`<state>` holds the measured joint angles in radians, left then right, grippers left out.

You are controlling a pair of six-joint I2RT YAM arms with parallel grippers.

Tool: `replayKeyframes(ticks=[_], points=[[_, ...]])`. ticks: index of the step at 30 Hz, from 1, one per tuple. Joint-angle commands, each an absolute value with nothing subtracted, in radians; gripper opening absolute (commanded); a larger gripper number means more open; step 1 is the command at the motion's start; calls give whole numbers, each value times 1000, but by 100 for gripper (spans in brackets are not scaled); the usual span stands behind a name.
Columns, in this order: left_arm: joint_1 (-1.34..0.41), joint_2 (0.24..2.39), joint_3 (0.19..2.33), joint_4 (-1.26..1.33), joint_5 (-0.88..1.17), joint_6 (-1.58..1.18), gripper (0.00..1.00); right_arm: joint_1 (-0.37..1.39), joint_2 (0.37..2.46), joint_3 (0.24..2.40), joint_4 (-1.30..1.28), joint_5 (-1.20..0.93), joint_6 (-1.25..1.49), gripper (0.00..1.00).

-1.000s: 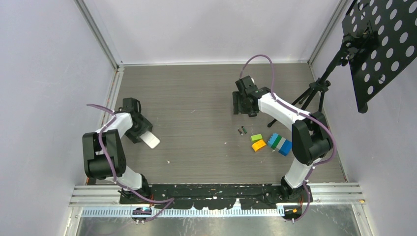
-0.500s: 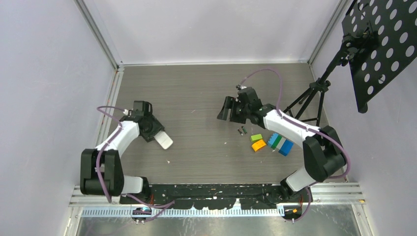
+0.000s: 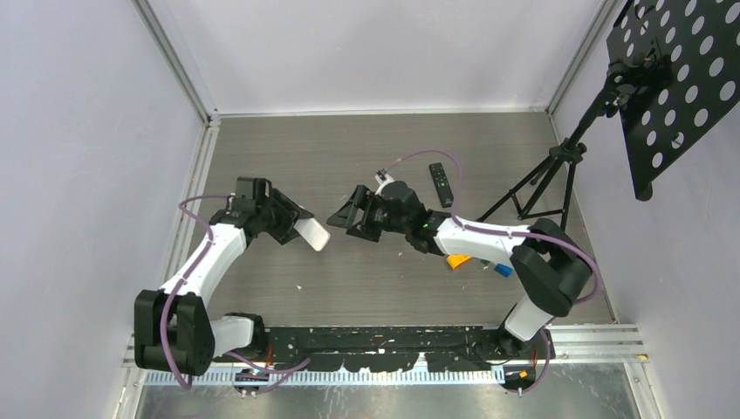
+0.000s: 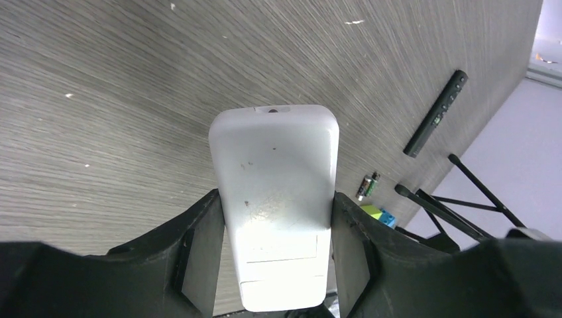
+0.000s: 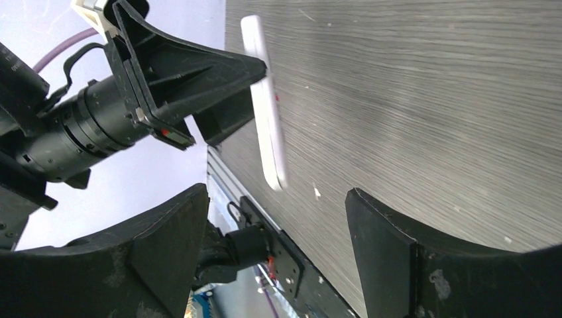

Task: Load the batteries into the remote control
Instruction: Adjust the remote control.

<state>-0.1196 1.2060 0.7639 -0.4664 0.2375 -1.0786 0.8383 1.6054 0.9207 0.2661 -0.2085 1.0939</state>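
The left tool [image 3: 291, 222] grips the white remote [image 4: 275, 172] by one end, its long axis reaching toward the right tool [image 3: 343, 216], which gapes empty just beside the remote's free end, while the batteries [image 4: 368, 185] lie beyond the remote on the worktop [image 3: 366, 148].

Left gripper [image 5: 246, 71] holds white remote [image 5: 268, 132] edge-on.

No text, brand or number can be read in any view. The white remote [image 4: 275, 199] shows a plain back with only scuffs and seam lines. Any markings on the black remote [image 4: 435, 114] and on the batteries [image 4: 368, 186] are too small to make out.
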Motion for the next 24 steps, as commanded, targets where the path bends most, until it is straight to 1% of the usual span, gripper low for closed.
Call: replayKeyframes(ticks=[1,4,9,14,16,18,22,24], points=[[-123,1170,783,-427,310,-1115,21,870,1670,1017,329,-214,1141,81],[-123,1167,781,-421,323,-1121,21,893,1711,1055,306,-219,1131,79],[-123,1162,782,-425,332,-1122,22,907,1758,1100,285,-239,1113,70],[-124,1152,776,-419,328,-1123,22,910,1770,1111,282,-274,1095,64],[-123,1153,778,-417,330,-1123,22,914,1777,1119,278,-299,1092,57],[-123,1156,783,-416,334,-1121,22,921,1783,1131,261,-316,1089,45],[-123,1143,784,-419,337,-1121,24,923,1778,1133,241,-301,1076,32],[-123,1134,786,-420,338,-1121,26,923,1780,1138,239,-298,1075,22]])
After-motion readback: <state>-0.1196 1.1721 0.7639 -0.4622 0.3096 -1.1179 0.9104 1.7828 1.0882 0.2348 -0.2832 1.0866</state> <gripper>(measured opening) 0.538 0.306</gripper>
